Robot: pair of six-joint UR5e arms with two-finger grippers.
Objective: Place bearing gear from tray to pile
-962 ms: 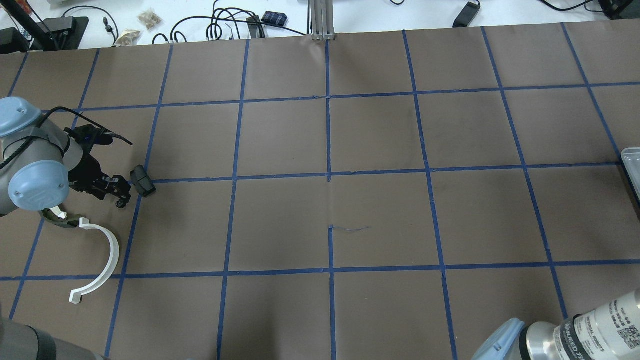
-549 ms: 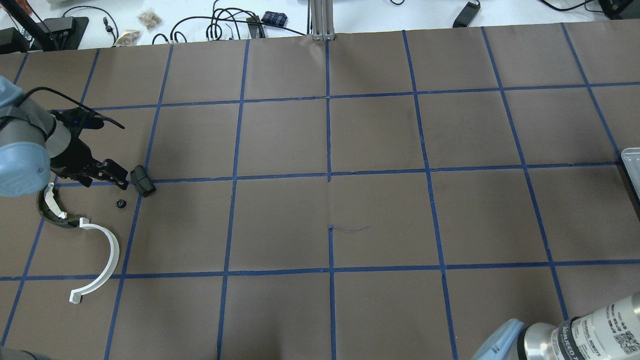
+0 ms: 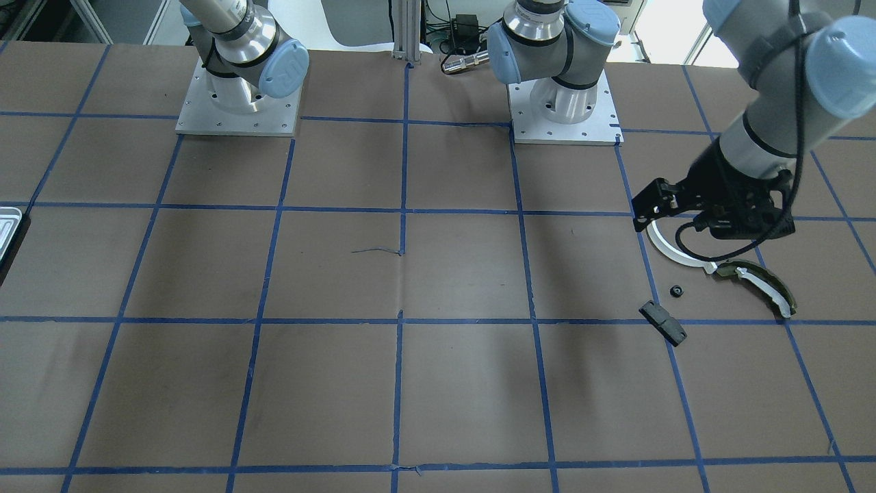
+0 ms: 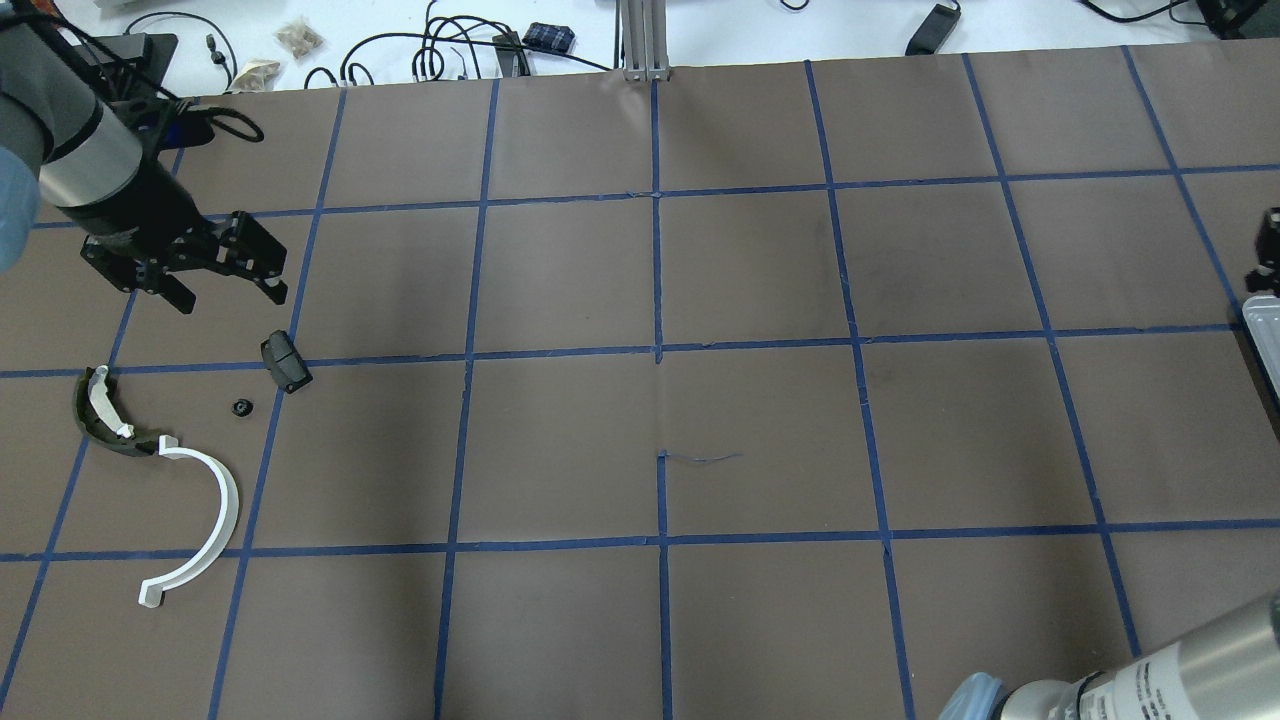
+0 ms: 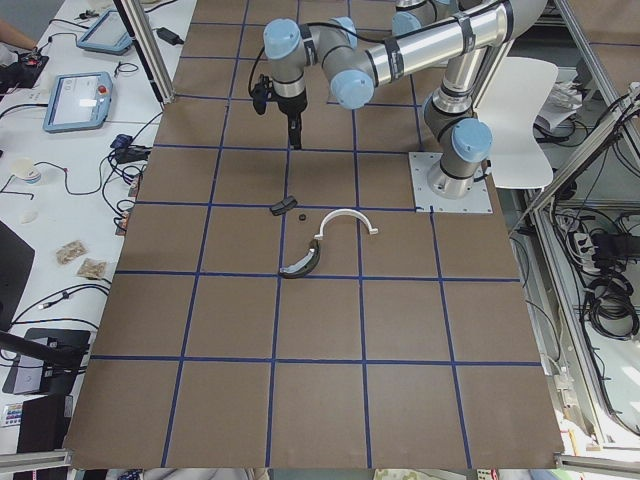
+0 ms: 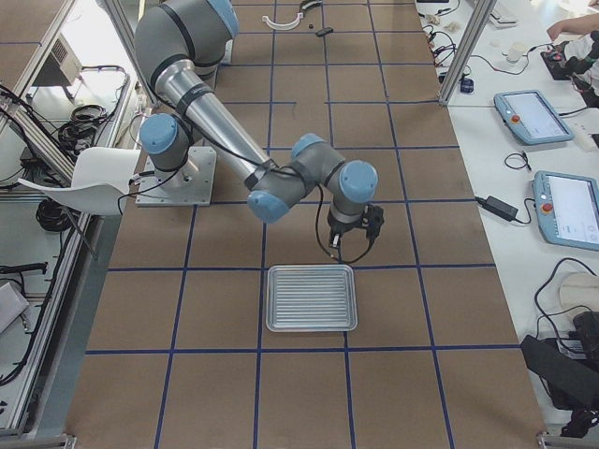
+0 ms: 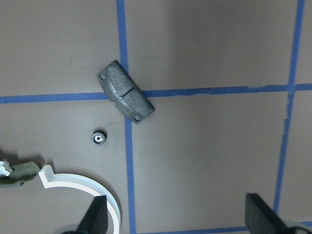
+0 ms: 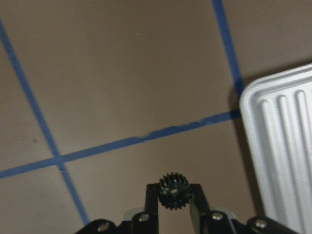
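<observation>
My right gripper (image 8: 174,195) is shut on a small black bearing gear (image 8: 174,186) and holds it over the brown table just beside the ribbed pale tray (image 8: 285,161). The tray also shows in the exterior right view (image 6: 311,297) and at the overhead view's right edge (image 4: 1264,325). My left gripper (image 4: 230,298) is open and empty, raised beyond the pile. The pile holds a white half-ring (image 4: 210,510), an olive curved piece (image 4: 98,415), a black block (image 4: 285,362) and another small gear (image 4: 241,407). The left wrist view shows that gear (image 7: 99,138) and the block (image 7: 126,97).
Cables and small boxes (image 4: 450,50) lie on the white bench past the table's far edge. An aluminium post (image 4: 640,40) stands at the far middle. The two arm bases (image 3: 236,103) (image 3: 564,103) sit on the robot's side.
My left gripper has lifted off the small gear by the pile, leaving it on the table, and moved away toward the far side. My right gripper has come into view at the tray.
</observation>
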